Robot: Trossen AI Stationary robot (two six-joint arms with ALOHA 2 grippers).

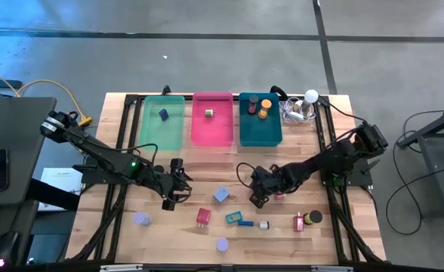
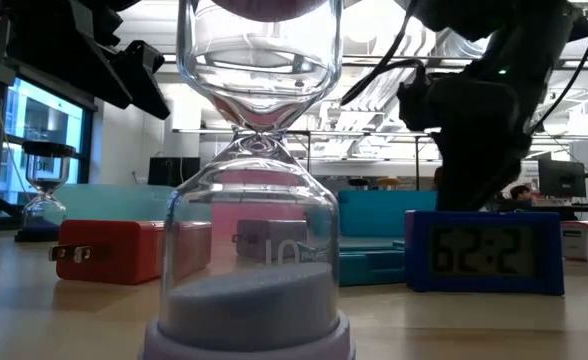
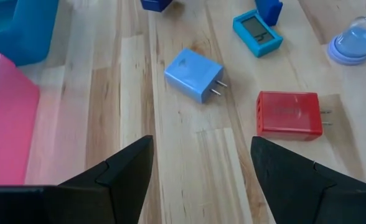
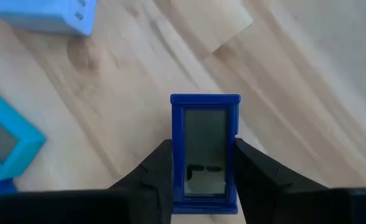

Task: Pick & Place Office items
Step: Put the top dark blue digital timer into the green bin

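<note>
Right up close stood a glass sand timer (image 2: 259, 190) on the worktop (image 1: 282, 234). Behind it, the right gripper (image 4: 203, 180) squeezed a small blue clock (image 4: 205, 152) just above the wood. Over by the green tray (image 1: 161, 125), the left gripper (image 3: 201, 168) hung open, holding nothing.

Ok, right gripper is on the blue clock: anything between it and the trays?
Nothing visible. Only bare table lies between the clock in the right gripper and the trays; the blue plug sits off to one side.
</note>
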